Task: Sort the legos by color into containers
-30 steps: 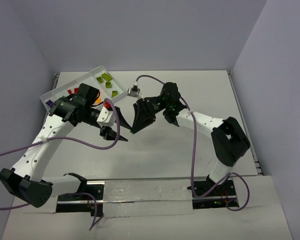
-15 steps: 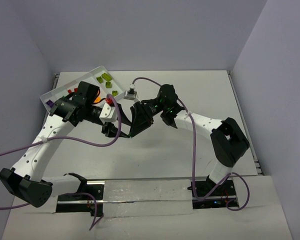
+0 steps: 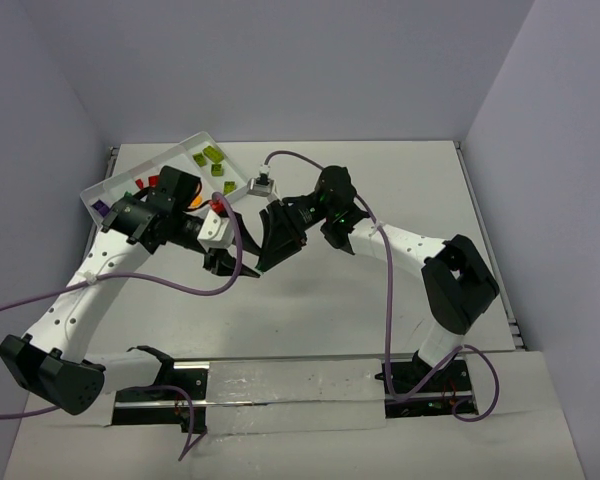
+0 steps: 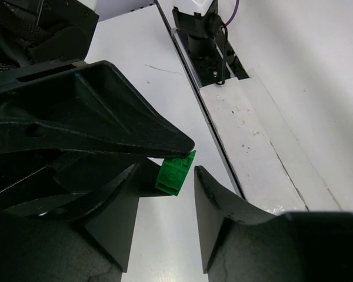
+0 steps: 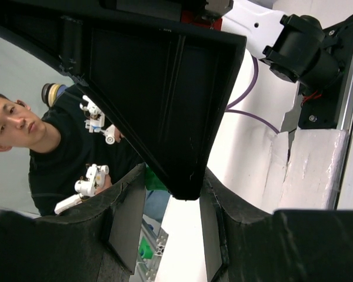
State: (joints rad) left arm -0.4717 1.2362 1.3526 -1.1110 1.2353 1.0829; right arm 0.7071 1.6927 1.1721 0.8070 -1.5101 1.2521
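Note:
The two grippers meet above the middle of the table. My right gripper (image 3: 265, 258) (image 5: 173, 173) is shut on a green lego brick (image 4: 175, 174) and holds it in the air. Only a green sliver of the brick (image 5: 156, 179) shows in the right wrist view. My left gripper (image 3: 223, 262) (image 4: 165, 170) is open, its jaws on either side of the brick, with a gap on the right side. The white tray (image 3: 170, 160) lies at the far left. It holds lime bricks (image 3: 212, 155), a red one (image 3: 152, 181) and a purple one (image 3: 100, 207).
The right gripper's broad black finger (image 4: 94, 111) fills the upper left of the left wrist view. The arms' mounting rail (image 3: 290, 385) runs along the near edge. Grey walls stand close on the left, back and right. A person (image 5: 23, 123) shows in the right wrist view.
My left gripper has barely moved; its jaws straddle the brick. My right gripper has shifted slightly left towards it.

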